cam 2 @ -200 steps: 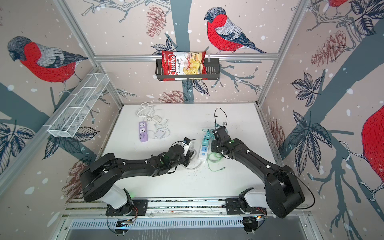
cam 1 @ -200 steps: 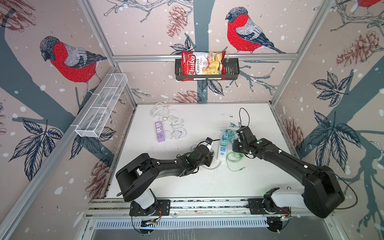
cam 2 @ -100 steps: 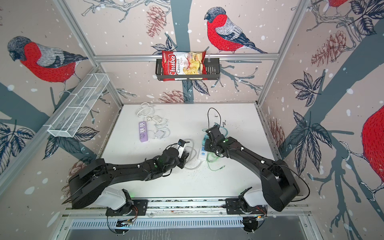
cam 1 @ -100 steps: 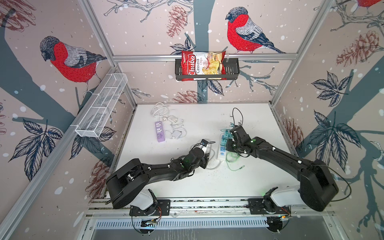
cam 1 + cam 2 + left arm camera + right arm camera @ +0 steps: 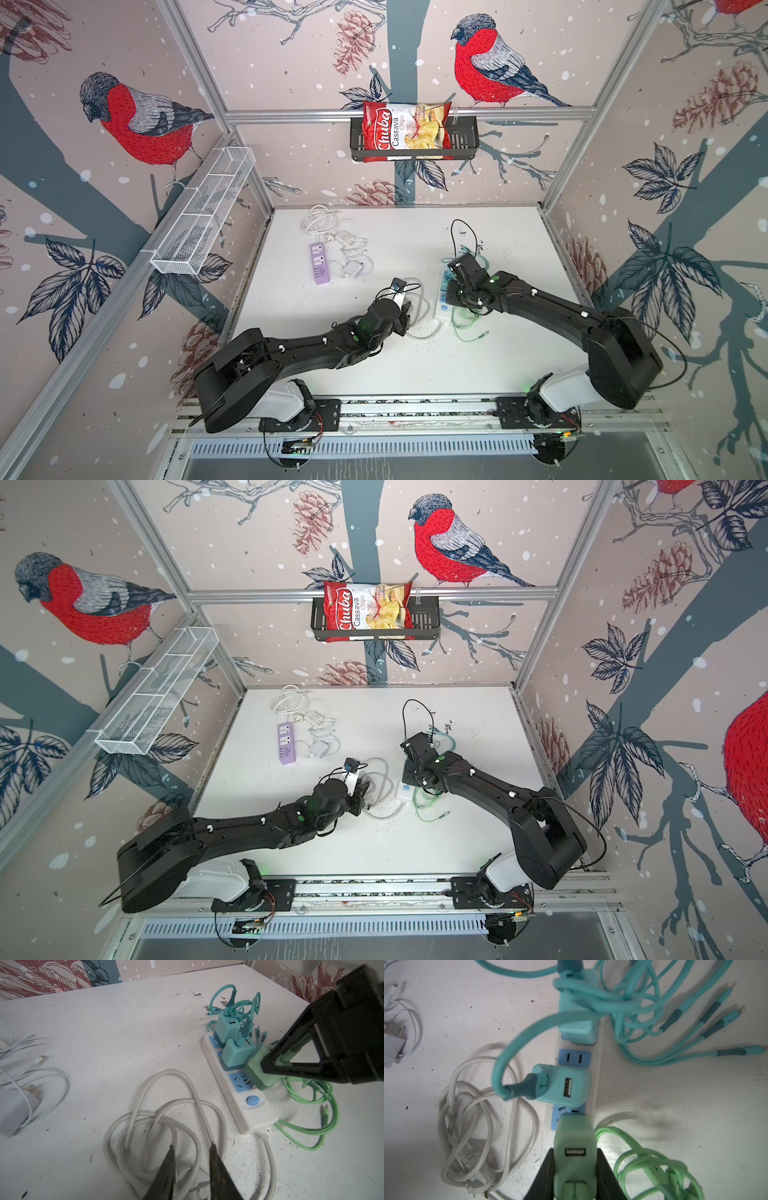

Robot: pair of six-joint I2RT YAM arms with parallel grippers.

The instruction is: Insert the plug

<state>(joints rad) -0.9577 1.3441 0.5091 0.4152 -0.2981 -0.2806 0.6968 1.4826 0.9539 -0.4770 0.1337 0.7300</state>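
Note:
My right gripper (image 5: 575, 1150) is shut on a light green charger plug (image 5: 575, 1132). The plug (image 5: 259, 1076) tilts over the blue socket (image 5: 241, 1082) nearest the round switch of the white power strip (image 5: 255, 1113); the socket's slots still show beside it. In both top views this gripper (image 5: 459, 286) (image 5: 415, 766) hangs over the strip (image 5: 441, 309). My left gripper (image 5: 191, 1145) sits just left of the strip (image 5: 405, 791), low over the strip's coiled white cord (image 5: 162, 1118). Its fingers stand narrowly apart, empty above that cord.
Two teal chargers (image 5: 236, 1053) with tangled teal cables fill the strip's far sockets. A green cable (image 5: 311, 1105) coils beside the strip. A purple strip (image 5: 319, 264) and white chargers (image 5: 353, 266) lie at the back left. Wall baskets hold a chips bag (image 5: 405, 129).
My right gripper has carried the green plug leftward over the power strip. My left gripper has drawn back a little from the strip, toward the front left.

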